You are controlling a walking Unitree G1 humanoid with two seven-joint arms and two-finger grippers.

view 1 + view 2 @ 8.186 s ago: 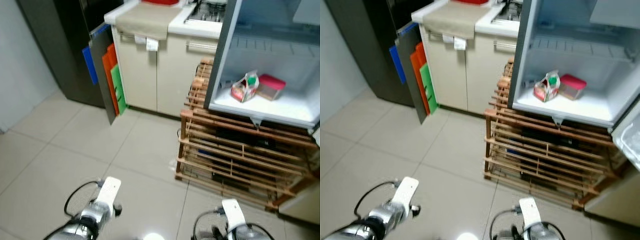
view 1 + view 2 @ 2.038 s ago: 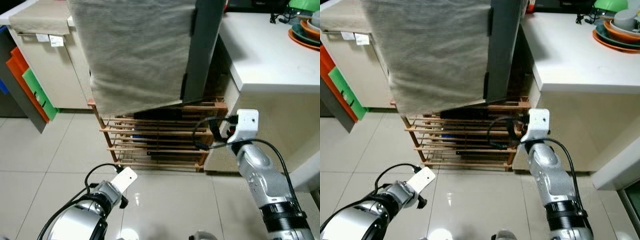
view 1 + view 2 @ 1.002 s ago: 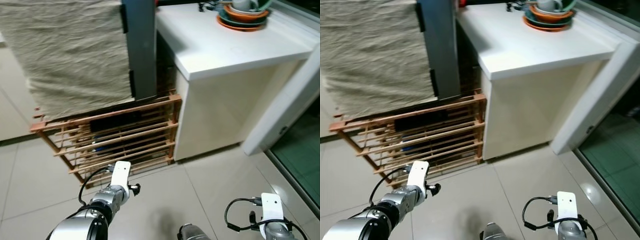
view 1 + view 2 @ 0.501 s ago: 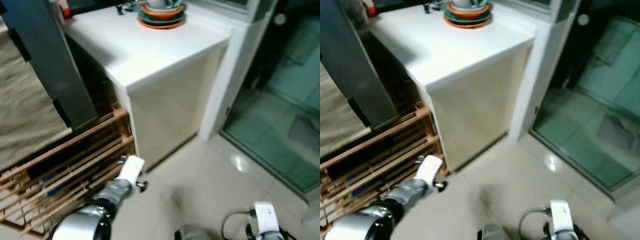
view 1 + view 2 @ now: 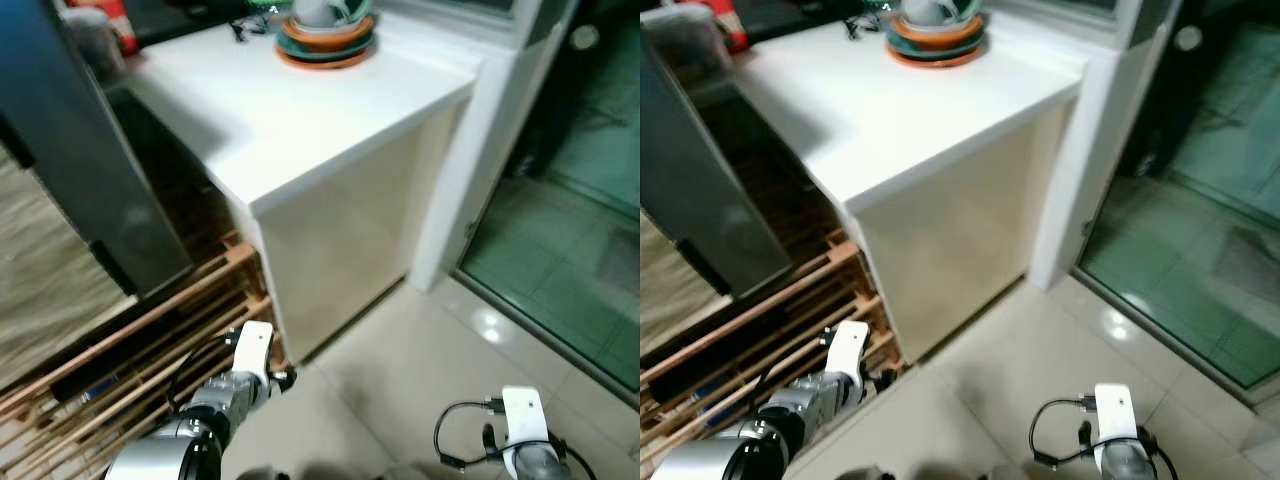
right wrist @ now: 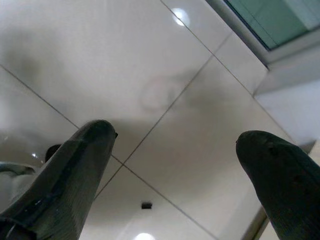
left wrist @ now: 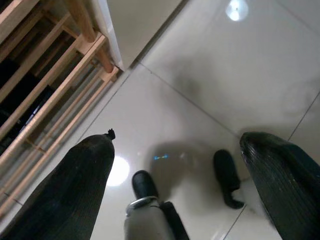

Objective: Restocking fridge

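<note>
left gripper: i'm looking down along its two black fingers, spread wide apart with nothing between them, hanging over the floor.
floor: glossy pale tiles with thin grout lines; two bright light reflections, one near the far edge and one beside a finger.
wooden rack: slatted light wood, its corner post meeting the floor; dark gaps between the slats, contents too dark for me to tell.
cabinet panel: cream side wall, standing just beside the rack's corner post.
robot's feet: two dark rounded shapes on the tiles between the fingers, with a silver leg part in front of them.
</note>
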